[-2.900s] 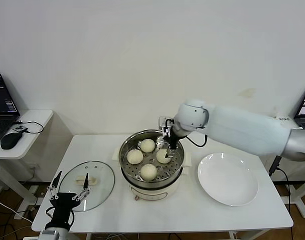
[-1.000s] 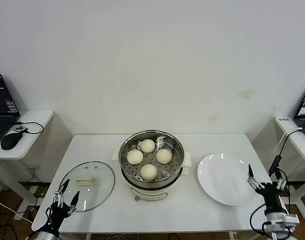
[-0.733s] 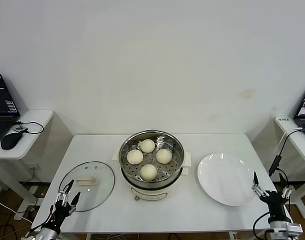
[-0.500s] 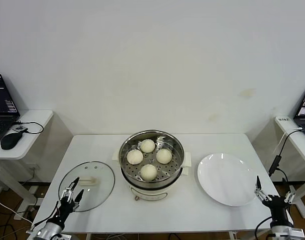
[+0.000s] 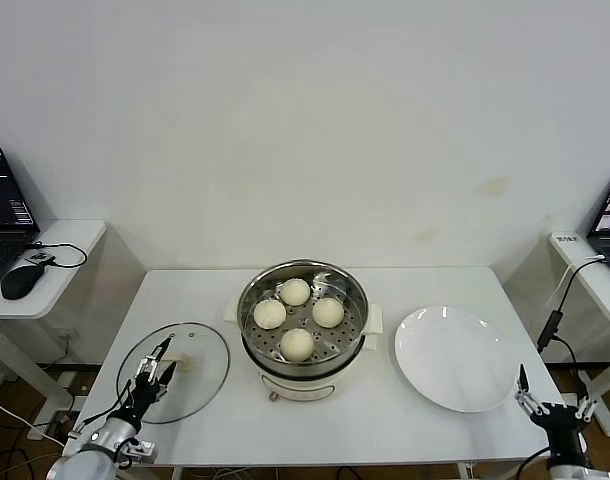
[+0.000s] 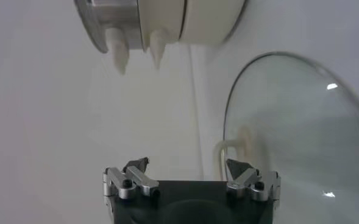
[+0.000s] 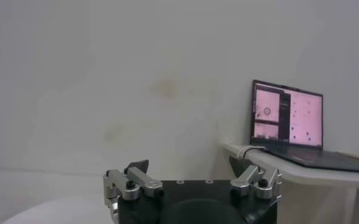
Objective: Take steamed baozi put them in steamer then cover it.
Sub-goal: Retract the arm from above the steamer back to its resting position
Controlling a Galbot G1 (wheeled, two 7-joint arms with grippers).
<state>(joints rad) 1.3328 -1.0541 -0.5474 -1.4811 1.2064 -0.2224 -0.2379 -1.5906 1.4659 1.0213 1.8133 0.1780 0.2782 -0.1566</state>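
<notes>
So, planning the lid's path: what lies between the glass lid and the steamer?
In the head view, only bare white table separates the lid from the steamer. The open left gripper hovers over the lid's middle.

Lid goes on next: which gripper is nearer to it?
Left. The left gripper hovers over the lid; the right gripper is past the plate, across the steamer.

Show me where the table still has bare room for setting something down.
Bare: the table front strip between cover and plate, and both back corners. Crowded: the centre, where the steamer sits; the left end effector hovers over the cover's middle.
</notes>
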